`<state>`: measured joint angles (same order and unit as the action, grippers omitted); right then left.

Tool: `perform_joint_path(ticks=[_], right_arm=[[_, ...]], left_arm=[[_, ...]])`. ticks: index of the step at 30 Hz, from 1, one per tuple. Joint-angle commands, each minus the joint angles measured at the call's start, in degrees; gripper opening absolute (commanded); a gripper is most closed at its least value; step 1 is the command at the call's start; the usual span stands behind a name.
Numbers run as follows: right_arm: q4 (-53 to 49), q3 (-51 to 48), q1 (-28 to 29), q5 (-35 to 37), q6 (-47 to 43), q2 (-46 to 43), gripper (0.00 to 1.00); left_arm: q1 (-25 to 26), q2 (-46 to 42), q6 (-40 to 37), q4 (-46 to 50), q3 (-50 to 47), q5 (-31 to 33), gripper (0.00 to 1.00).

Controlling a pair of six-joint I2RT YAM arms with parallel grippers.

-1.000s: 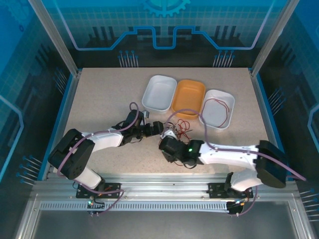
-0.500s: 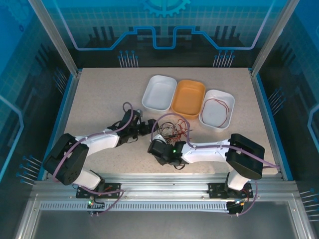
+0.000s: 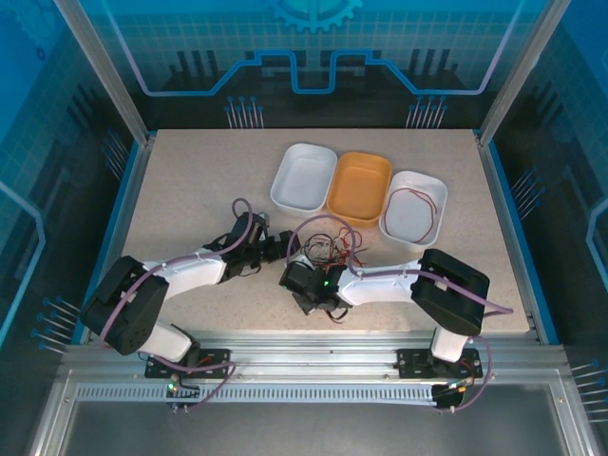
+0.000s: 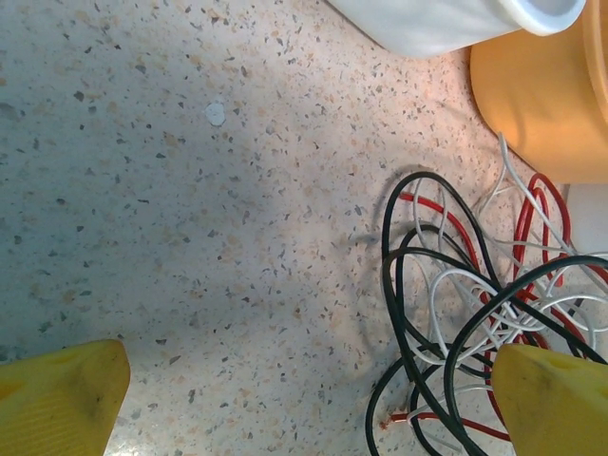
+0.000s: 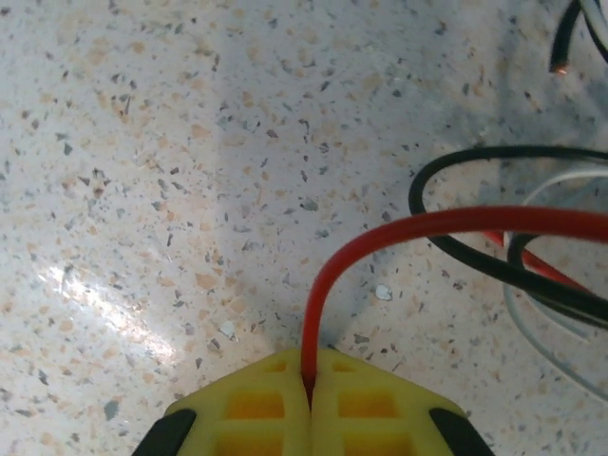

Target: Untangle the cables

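Speckled beige table point(image 3: 190, 190) inside a blue-lit enclosure. Upper centre of the overhead frame holds three tubs in a row: white tub point(image 3: 304, 178), orange tub point(image 3: 359, 187) and second white tub point(image 3: 410, 226), the last with a red loop point(image 3: 425, 200) lying in it.

Position of the cables point(image 3: 328, 249): a loose tangle of red, black and white strands on the table just below the tubs, centre frame, between the two wrists.

State of the right gripper point(image 5: 311, 385): fingers pressed fully together with a red wire point(image 5: 380, 233) pinched in the seam. The wire rises from the pinch and arcs off toward the right edge of the wrist frame.

State of the left gripper point(image 4: 304, 399): spread wide, holding nothing. One yellow finger sits lower left over bare table, the other lower right at the edge of the tangle.

Risks, as judged:
- Nothing pins the tangle, so a pull on the red wire may drag the whole bundle along.
- Black loops cross the red strand, so tension could cinch them into a knot.
- The wire is thin and smooth and may slip out of the pinch.

Unclear:
- The red wire's route is cut off at the frame edge.
- The right wrist covers the near side of the tangle from overhead.
- Cannot tell whether the left finger touches any strand.
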<state>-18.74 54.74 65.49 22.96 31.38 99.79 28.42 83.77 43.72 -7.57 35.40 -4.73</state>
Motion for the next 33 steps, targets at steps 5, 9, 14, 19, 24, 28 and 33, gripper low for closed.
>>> perform_joint_path(ticks=[5,9,14,19,24,28,33], right_arm=[[-2.4,5.2,2.9,1.8,-4.9,-6.2,0.00],[-2.3,6.8,3.3,1.1,-6.8,-10.4,0.00],[-2.1,8.5,3.3,0.6,-8.7,-14.8,0.00],[-1.4,11.0,3.2,0.0,-10.2,-17.4,0.00],[0.2,13.6,1.7,-0.5,-10.2,-18.8,0.00],[1.1,15.0,-1.0,-1.9,-9.1,-19.6,0.00],[2.3,16.0,-4.8,-5.1,-8.2,-21.0,0.00]], left_arm=[[-1.2,-3.5,1.5,1.3,-1.4,0.5,0.99],[-1.5,-5.9,1.4,1.6,-2.3,1.9,0.99],[-1.7,-9.4,0.6,2.5,-3.6,3.8,0.99],[-2.2,-13.0,0.1,3.0,-5.3,5.4,0.99],[-3.6,-16.5,-0.3,3.0,-7.0,5.6,0.99],[-4.7,-19.8,-2.6,3.2,-8.3,4.7,0.99],[-4.9,-24.6,-7.5,3.9,-9.5,1.4,0.99]])
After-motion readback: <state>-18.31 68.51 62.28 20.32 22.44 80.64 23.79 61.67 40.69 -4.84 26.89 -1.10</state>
